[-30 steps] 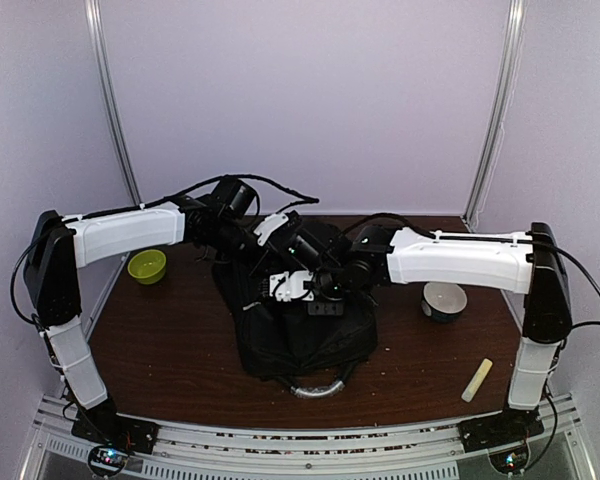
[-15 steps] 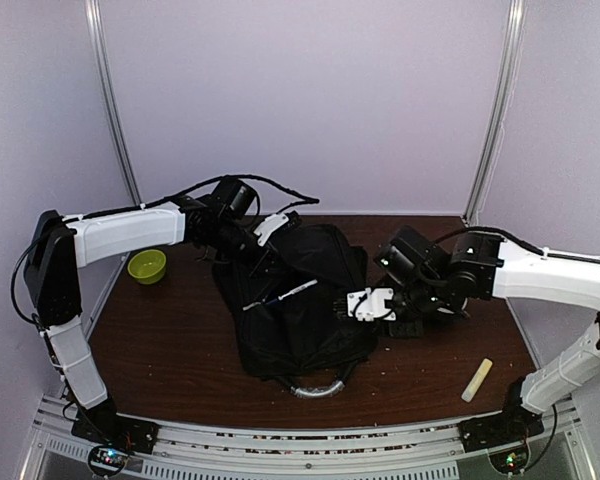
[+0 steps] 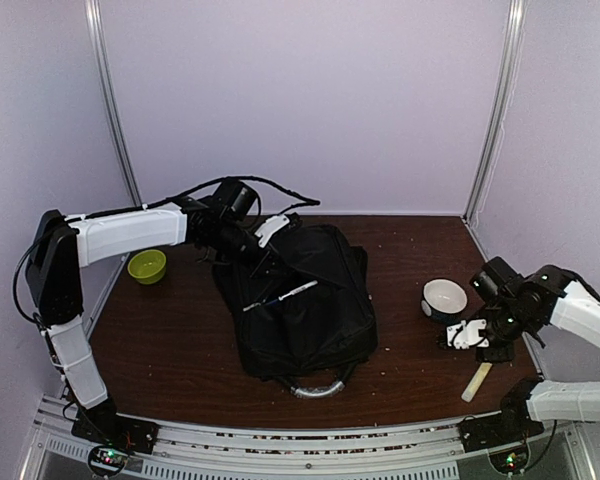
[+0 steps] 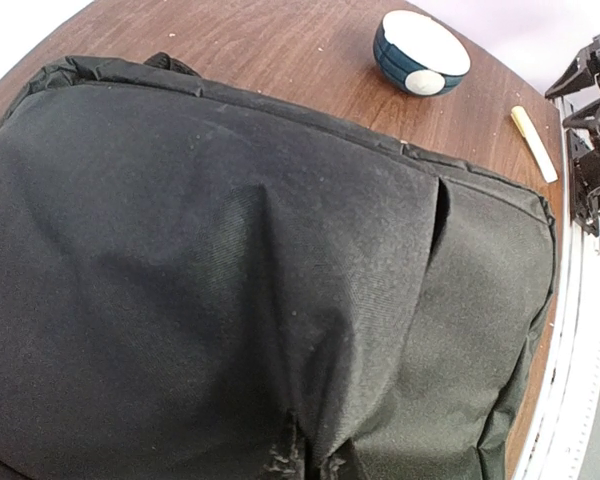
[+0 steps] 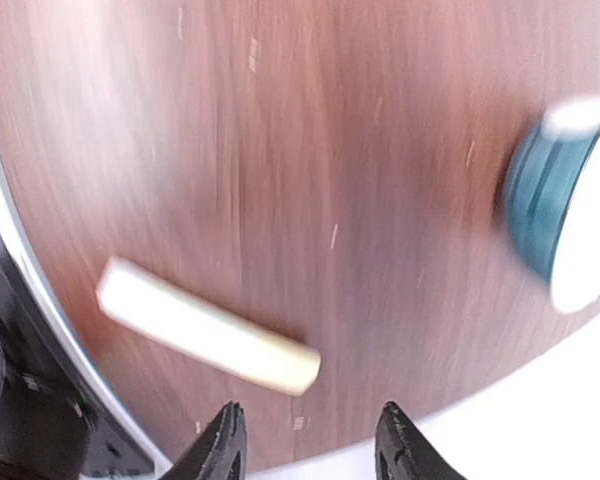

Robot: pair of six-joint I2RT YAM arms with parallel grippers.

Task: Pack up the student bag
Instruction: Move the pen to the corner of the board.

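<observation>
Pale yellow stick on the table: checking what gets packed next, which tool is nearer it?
Right. The right tool hangs open close by the pale yellow stick; the left tool is far off, gripping the black fabric backpack.

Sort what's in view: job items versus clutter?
Job: student bag, pinched by the left claw; probably the cream stick, with the open right claw close by.
Lying about, apparently: blue bowl; green bowl.

I can't make out the tips of the left gripper [image 3: 265,252], lost against the bag [image 4: 230,280], which runs off my left wrist view's edges. Right wrist view is smeared; the bowl [image 5: 565,200] is cut off.
</observation>
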